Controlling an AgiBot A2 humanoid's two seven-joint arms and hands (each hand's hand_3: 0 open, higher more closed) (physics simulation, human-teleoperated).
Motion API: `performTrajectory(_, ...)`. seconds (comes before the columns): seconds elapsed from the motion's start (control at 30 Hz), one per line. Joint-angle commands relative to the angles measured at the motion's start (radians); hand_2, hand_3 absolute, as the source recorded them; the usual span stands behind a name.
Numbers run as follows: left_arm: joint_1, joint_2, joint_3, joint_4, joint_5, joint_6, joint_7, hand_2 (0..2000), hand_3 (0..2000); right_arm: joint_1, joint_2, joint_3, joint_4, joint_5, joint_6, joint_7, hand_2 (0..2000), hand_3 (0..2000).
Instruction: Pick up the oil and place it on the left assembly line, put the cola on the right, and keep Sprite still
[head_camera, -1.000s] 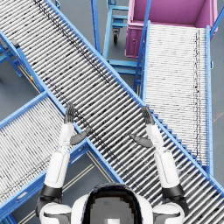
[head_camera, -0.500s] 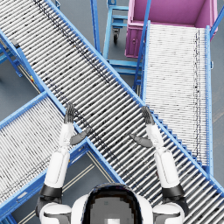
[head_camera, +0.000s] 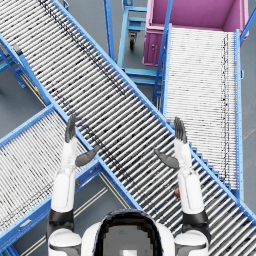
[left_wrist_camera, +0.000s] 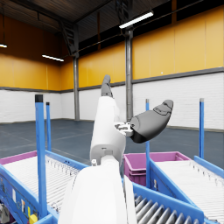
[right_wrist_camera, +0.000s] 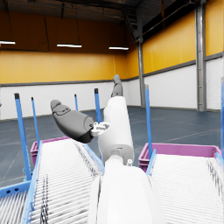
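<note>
Three roller conveyors fill the head view: a long one (head_camera: 115, 120) running diagonally through the middle, one (head_camera: 25, 165) at lower left and one (head_camera: 200, 90) at upper right. One pink bin (head_camera: 200, 12), cut off by the top edge, stands at the far end of the right-hand conveyor. Two white arms rise from the bottom. The left hand (head_camera: 74, 145) and right hand (head_camera: 176, 147) hover at the two side rails of the middle conveyor, fingers straight, thumbs spread, holding nothing. I cannot tell where the oil, cola or Sprite lie relative to them. A red speck (head_camera: 176, 191) beside the right forearm is too small to identify.
</note>
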Motion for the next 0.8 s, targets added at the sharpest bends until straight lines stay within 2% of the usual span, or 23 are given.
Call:
performTrajectory(0.03, 0.062, 0.011, -0.045, -0.011, 0.045, 0.0, 0.0, 0, 0, 0.038, -0.01, -0.057, 0.021, 0.045, 0.0, 0.0, 0, 0)
performTrajectory(0.13, 0.085, 0.015, -0.078, -0.015, 0.166, 0.0, 0.0, 0, 0, 0.056, -0.017, -0.084, 0.029, 0.144, 0.0, 0.0, 0, 0)
performTrajectory(0.23, 0.109, 0.015, -0.116, -0.029, 0.218, 0.0, 0.0, 0, 0, 0.076, -0.023, -0.108, 0.041, 0.181, 0.0, 0.0, 0, 0)
performTrajectory(0.37, 0.131, 0.014, -0.155, -0.035, 0.24, 0.0, 0.0, 0, 0, 0.089, -0.03, -0.118, 0.047, 0.197, 0.0, 0.0, 0, 0)
performTrajectory(0.53, 0.119, 0.018, -0.204, -0.032, 0.246, -0.001, 0.0, 0, 0, 0.084, -0.035, -0.155, 0.046, 0.201, 0.0, 0.0, 0, 0)
performTrajectory(0.8, 0.104, 0.024, -0.201, -0.03, 0.247, -0.001, 0.0, 0, 0, 0.083, -0.044, -0.185, 0.029, 0.202, 0.0, 0.0, 0, 0)
